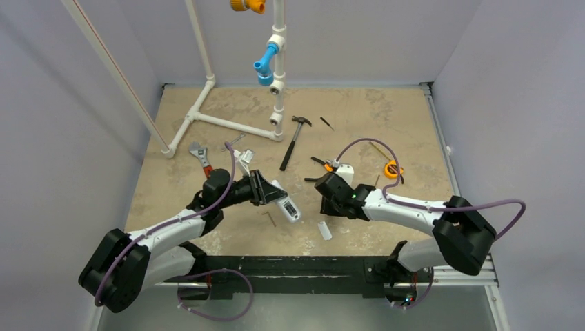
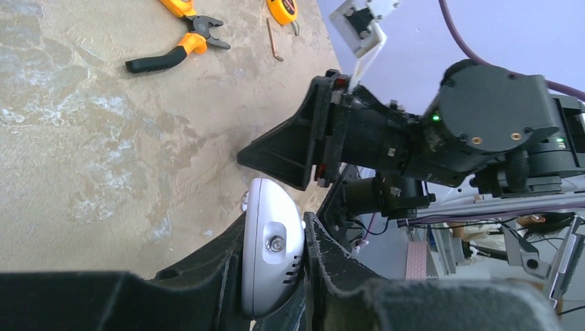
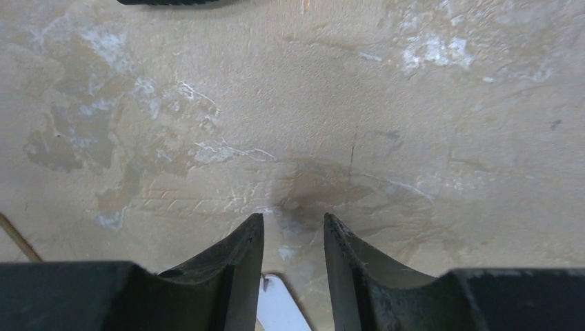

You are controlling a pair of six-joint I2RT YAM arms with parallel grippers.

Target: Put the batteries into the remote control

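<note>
Left tool [image 2: 274, 224] clamps the remote control [image 2: 271, 258]; right tool [image 3: 293, 219] gapes.

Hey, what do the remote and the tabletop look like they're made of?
Remote control: likely moulded white plastic, smooth and slightly glossy, with vent slots and a recessed screw. Tabletop: matte beige stone-look surface, mottled and scuffed; laminate or mat, can't tell.

Hammer [image 1: 292, 143] behind remote control [image 1: 288, 207]

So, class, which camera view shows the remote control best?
Top external: most of the remote control shows, face down, held by the left gripper. The left wrist shows only one rounded end between its fingers. The right wrist shows no sure part of it.
</note>
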